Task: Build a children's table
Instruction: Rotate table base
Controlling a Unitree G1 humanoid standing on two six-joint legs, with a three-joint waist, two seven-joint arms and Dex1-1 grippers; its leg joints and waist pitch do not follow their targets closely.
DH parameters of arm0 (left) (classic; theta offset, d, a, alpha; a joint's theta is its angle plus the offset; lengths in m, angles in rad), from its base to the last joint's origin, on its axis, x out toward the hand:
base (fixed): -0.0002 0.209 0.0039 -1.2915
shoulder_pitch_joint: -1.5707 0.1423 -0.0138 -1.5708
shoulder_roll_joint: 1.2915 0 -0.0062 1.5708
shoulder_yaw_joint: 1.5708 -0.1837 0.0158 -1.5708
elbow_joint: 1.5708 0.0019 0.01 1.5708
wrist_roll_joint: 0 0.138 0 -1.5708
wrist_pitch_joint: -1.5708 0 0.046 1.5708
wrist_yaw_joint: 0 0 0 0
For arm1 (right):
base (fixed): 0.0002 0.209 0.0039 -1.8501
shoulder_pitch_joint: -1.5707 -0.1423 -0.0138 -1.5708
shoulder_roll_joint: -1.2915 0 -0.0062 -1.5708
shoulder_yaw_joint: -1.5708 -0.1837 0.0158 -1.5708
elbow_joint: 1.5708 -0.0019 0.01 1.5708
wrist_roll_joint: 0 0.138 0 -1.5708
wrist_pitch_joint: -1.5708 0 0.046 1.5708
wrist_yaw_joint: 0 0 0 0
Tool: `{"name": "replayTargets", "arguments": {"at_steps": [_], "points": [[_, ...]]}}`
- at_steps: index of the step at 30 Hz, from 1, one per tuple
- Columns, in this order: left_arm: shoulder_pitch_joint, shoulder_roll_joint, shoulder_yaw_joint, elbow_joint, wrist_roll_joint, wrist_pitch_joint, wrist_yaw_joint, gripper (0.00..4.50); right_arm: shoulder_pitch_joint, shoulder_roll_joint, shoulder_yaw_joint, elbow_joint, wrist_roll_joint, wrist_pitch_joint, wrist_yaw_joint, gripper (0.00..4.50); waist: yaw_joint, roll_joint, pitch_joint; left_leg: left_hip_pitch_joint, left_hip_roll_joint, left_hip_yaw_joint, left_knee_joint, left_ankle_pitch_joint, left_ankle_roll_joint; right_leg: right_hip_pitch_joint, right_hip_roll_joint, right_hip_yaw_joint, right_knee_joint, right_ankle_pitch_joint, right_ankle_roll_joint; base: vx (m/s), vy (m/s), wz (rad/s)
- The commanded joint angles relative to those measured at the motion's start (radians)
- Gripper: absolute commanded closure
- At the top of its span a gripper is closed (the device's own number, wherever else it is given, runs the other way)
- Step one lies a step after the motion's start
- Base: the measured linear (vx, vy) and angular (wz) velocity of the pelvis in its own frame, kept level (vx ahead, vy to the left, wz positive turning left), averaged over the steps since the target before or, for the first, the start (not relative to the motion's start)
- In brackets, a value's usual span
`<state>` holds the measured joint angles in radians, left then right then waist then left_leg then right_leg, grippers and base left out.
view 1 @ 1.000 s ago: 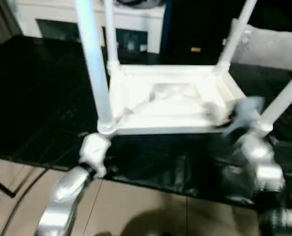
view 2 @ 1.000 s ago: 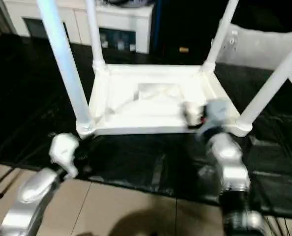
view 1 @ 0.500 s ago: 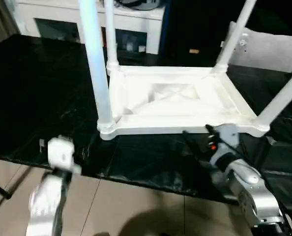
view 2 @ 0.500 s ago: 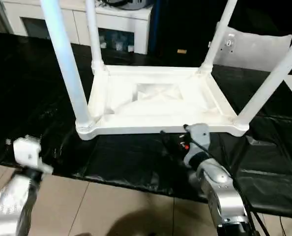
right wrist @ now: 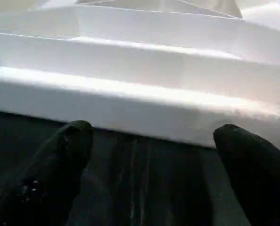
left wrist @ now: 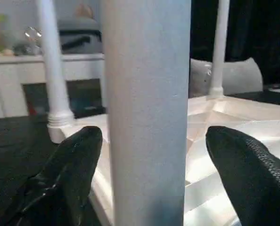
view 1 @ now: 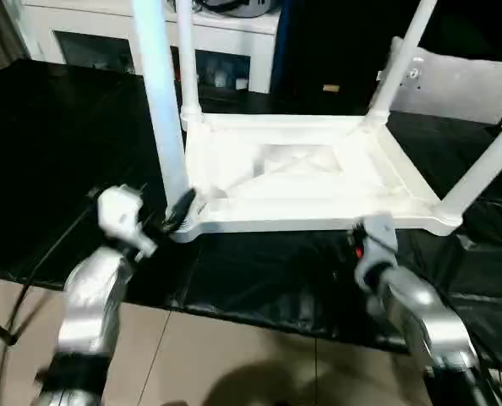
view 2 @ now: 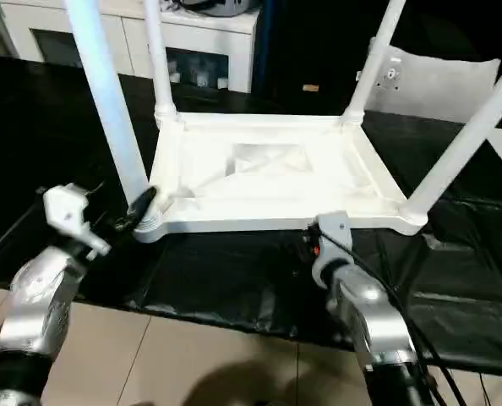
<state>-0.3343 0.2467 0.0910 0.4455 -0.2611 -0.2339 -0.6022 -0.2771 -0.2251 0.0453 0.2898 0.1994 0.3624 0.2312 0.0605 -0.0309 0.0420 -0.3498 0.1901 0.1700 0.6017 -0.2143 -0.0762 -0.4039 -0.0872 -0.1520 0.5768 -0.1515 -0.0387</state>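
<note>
Black sheet (view 1: 57, 144) covers the work surface; tiled floor (view 1: 234, 355) shows along the near edge. White cabinet with glass doors (view 1: 107, 38) stands at the far left, and a pale grey cushion-like item (view 1: 462, 80) lies at the far right.

Left gripper (left wrist: 144, 155): at the near left corner of the children's table (view 1: 302, 182). Jaws stand wide apart, one black finger on each side of the near left leg (view 1: 160, 110), low down just above its socket. Fingers do not press on the leg; gaps show on both sides in the left wrist view. Silver left forearm (view 1: 90, 304) rises from the near left edge.

Children's table: upside down in the middle of the black sheet, top flat on the sheet, ribbed underside facing up. All four legs stand upright in the corner sockets: near left, far left (view 1: 186, 59), far right (view 1: 396, 63), near right (view 1: 483, 169). Near right leg leans outward to the right in the head views.

Right gripper (right wrist: 149, 155): low over the black sheet, just in front of the near edge of the table top, toward the right half. Jaws wide open, nothing between them; fingers point at the rim (right wrist: 130, 101) and stay clear of it.
</note>
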Motion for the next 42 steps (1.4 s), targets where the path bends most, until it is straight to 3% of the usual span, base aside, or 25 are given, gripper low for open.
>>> {"name": "replayTargets", "arguments": {"at_steps": [1, 3, 4, 7, 9, 11, 13, 15, 17, 23, 30, 32, 37, 42], "points": [[-0.042, -0.003, -0.019, 0.026, -0.027, 0.075, -0.059, 0.19, -0.040, 0.008, -0.021, 0.071, -0.004, -0.003, -0.002, 0.00, 0.007, 0.012, -0.064, -0.002, 0.041, -0.012, -0.073, -0.124, 0.021, 0.060, -0.078, 0.077, -0.053, -0.209, -0.123, 0.000, 0.000, 0.00], [-0.055, -0.005, -0.029, 0.025, -0.044, 0.110, -0.095, 0.03, -0.064, 0.014, -0.026, 0.118, -0.006, -0.010, -0.010, 0.00, 0.007, 0.009, -0.061, -0.002, 0.045, -0.012, -0.074, -0.142, 0.019, 0.063, -0.081, 0.076, -0.057, -0.243, -0.130, 0.000, 0.000, 0.00], [-0.056, -0.005, -0.030, 0.024, -0.046, 0.113, -0.098, 0.03, -0.065, 0.014, -0.026, 0.121, -0.006, -0.010, -0.010, 0.00, 0.009, 0.013, -0.061, 0.001, 0.045, -0.011, -0.074, -0.151, 0.017, 0.062, -0.081, 0.076, -0.061, -0.261, -0.129, 0.000, 0.000, 0.00], [-0.032, 0.016, -0.087, -0.075, -0.144, 0.274, -0.241, 0.03, -0.109, 0.024, -0.027, 0.202, -0.014, -0.036, -0.008, 0.00, 0.011, 0.016, -0.060, 0.004, 0.049, -0.011, -0.076, -0.168, 0.005, 0.060, -0.083, 0.076, -0.060, -0.285, -0.137, 0.000, 0.000, 0.00], [-0.022, 0.024, -0.102, -0.101, -0.163, 0.309, -0.270, 0.03, -0.113, 0.027, -0.026, 0.209, -0.014, -0.040, -0.006, 0.00, 0.010, 0.017, -0.058, 0.005, 0.052, -0.012, -0.080, -0.180, -0.005, 0.059, -0.079, 0.077, -0.057, -0.273, -0.142, 0.000, 0.000, 0.00], [0.063, 0.102, -0.222, -0.267, -0.192, 0.439, -0.421, 0.03, -0.143, 0.045, -0.016, 0.239, -0.021, -0.070, 0.020, 0.00, 0.010, 0.016, -0.060, 0.007, 0.056, -0.014, -0.082, -0.189, -0.012, 0.060, -0.083, 0.079, -0.047, -0.263, -0.152, 0.000, 0.000, 0.00], [0.069, 0.106, -0.232, -0.280, -0.196, 0.448, -0.429, 0.03, -0.145, 0.047, -0.015, 0.241, -0.021, -0.072, 0.022, 0.00, 0.003, 0.017, -0.054, 0.006, 0.052, -0.010, -0.084, -0.204, -0.009, 0.058, -0.078, 0.080, -0.055, -0.285, -0.149, 0.000, 0.000, 0.00], [0.114, 0.129, -0.317, -0.392, -0.222, 0.530, -0.492, 0.03, -0.175, 0.064, 0.005, 0.280, -0.032, -0.106, 0.050, 0.00, -0.003, 0.015, -0.053, 0.000, 0.051, -0.012, -0.084, -0.221, -0.015, 0.065, -0.083, 0.080, -0.058, -0.338, -0.136, 0.000, 0.000, 0.00], [0.115, 0.112, -0.347, -0.425, -0.223, 0.556, -0.487, 0.03, -0.201, 0.074, 0.021, 0.312, -0.044, -0.131, 0.068, 0.00, -0.011, 0.009, -0.050, 0.006, 0.048, -0.012, -0.082, -0.235, -0.012, 0.062, -0.081, 0.079, -0.066, -0.388, -0.122, 0.000, 0.000, 0.00], [0.093, 0.057, -0.378, -0.450, -0.218, 0.579, -0.454, 0.03, -0.239, 0.087, 0.036, 0.350, -0.065, -0.166, 0.105, 0.00, -0.022, 0.003, -0.052, 0.000, 0.044, -0.012, -0.078, -0.206, 0.004, 0.063, -0.077, 0.076, -0.074, -0.427, -0.087, 0.000, 0.000, 0.00], [0.060, -0.002, -0.401, -0.437, -0.171, 0.567, -0.399, 0.03, -0.251, 0.081, 0.023, 0.398, -0.090, -0.195, 0.094, 0.00, -0.016, 0.004, -0.061, -0.002, 0.049, -0.008, -0.074, -0.117, 0.025, 0.064, -0.073, 0.081, -0.051, -0.251, -0.146, 0.000, 0.000, 0.00], [0.047, -0.014, -0.397, -0.413, -0.139, 0.541, -0.374, 0.03, -0.247, 0.072, 0.012, 0.406, -0.095, -0.204, 0.086, 0.00, -0.013, 0.004, -0.060, -0.003, 0.048, -0.007, -0.073, -0.115, 0.030, 0.066, -0.074, 0.080, -0.050, -0.244, -0.149, 0.000, 0.000, 0.00], [0.038, -0.006, -0.391, -0.388, -0.091, 0.498, -0.343, 0.03, -0.224, 0.030, -0.015, 0.398, -0.101, -0.219, 0.093, 0.00, -0.008, 0.010, -0.057, 0.002, 0.046, -0.007, -0.074, -0.157, 0.021, 0.063, -0.073, 0.078, -0.062, -0.319, -0.118, 0.000, 0.000, 0.00], [0.050, 0.042, -0.385, -0.403, -0.075, 0.499, -0.363, 0.03, -0.180, -0.031, -0.027, 0.326, -0.078, -0.238, 0.183, 0.00, -0.001, 0.006, -0.058, 0.001, 0.045, -0.007, -0.073, -0.161, 0.030, 0.065, -0.072, 0.076, -0.067, -0.341, -0.090, 0.000, 0.000, 0.00]]}}
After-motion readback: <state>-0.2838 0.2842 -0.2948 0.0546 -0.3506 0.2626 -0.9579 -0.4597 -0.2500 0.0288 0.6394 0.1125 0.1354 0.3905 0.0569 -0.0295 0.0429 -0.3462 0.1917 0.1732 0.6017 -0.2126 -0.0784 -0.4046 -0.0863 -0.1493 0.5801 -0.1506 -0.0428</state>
